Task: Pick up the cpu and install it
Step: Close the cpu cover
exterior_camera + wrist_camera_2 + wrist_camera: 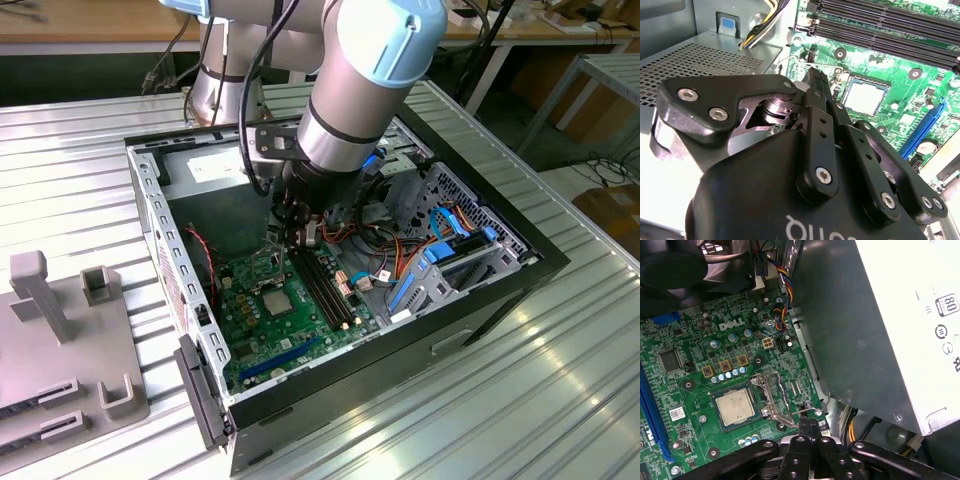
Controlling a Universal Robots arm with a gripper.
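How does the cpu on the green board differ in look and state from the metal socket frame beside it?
The cpu is a flat, solid silver square with a thin green rim; the socket frame is an open metal frame, hollow in the middle. The cpu lies flat in its socket on the motherboard; the frame is swung open beside it, not covering it. Both are silver metal. The gripper is next to the frame.

just past my black hand (809,426) lies the cpu (733,406), pale silver with a thin green rim, on the green motherboard (700,347). beside my hand, a grey perforated power supply (695,62); blue slot (925,131) beyond.
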